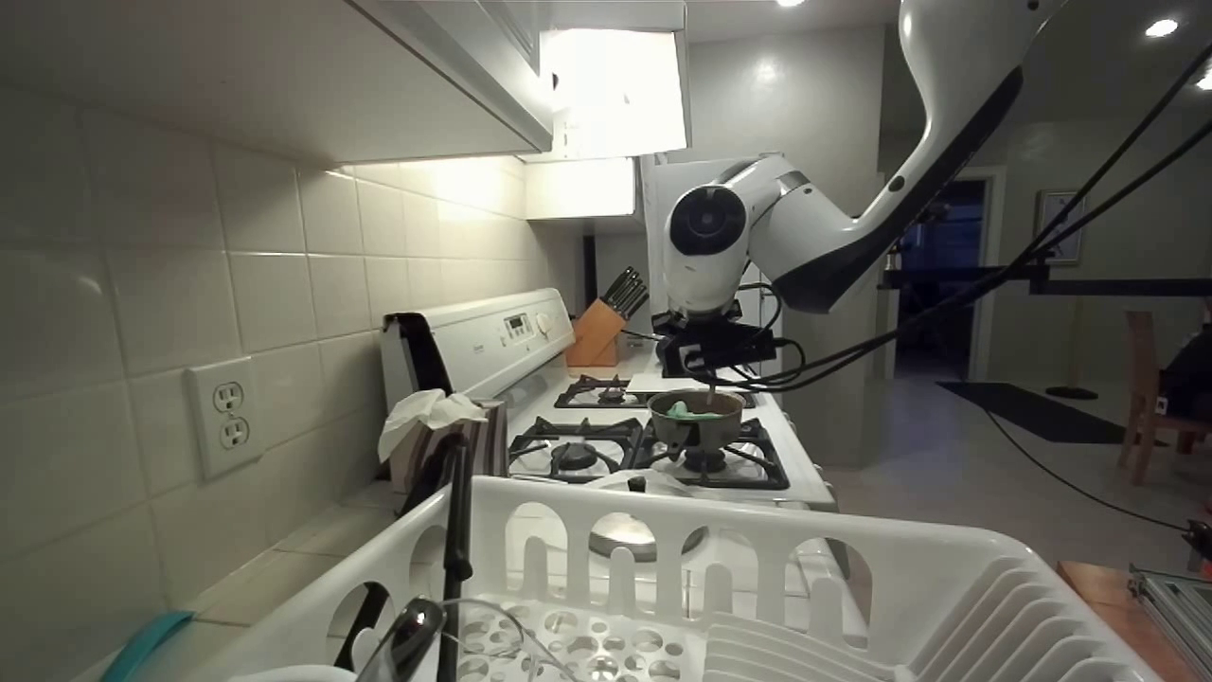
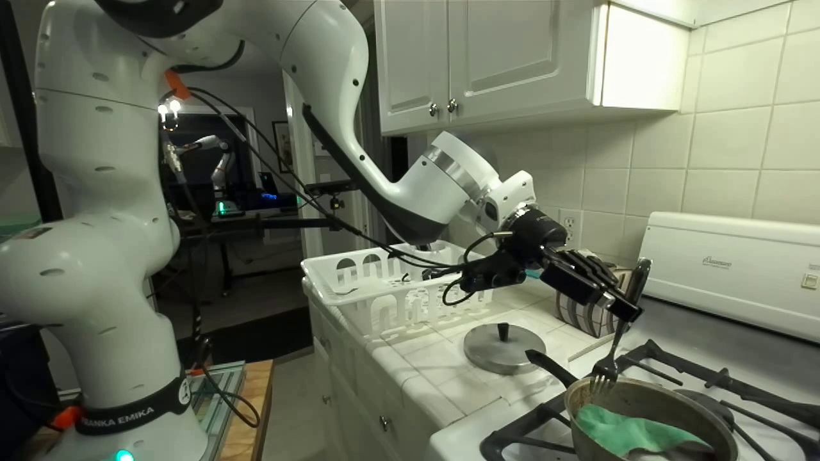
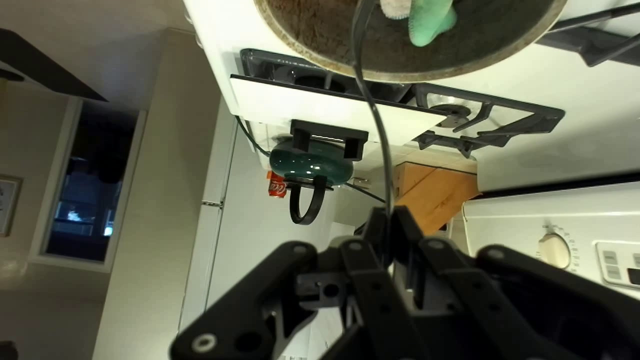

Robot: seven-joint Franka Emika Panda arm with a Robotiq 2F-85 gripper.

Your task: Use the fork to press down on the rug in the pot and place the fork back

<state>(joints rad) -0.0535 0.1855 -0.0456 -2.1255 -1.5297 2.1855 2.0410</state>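
The white stove (image 1: 488, 346) stands beneath the pot (image 1: 715, 436). The tiled counter (image 2: 435, 368) adjoins the stove on the pot's handle side. On that counter, well apart from the pot, sits the white dish rack (image 1: 909, 568). The knife block (image 1: 595, 333) stands past the pot, opposite the rack. The pot itself is upright on the stove, handle turned toward the rack. The metal lid (image 2: 500, 352) lies on the counter, between pot and rack, knob up. The gripper (image 2: 624, 310) is above the pot, clenched on the fork (image 2: 605, 371). The green cloth (image 2: 631, 432) lies bunched inside the pot. The fork, tines down, is over the pot; in an exterior view a gap shows between tines and cloth.
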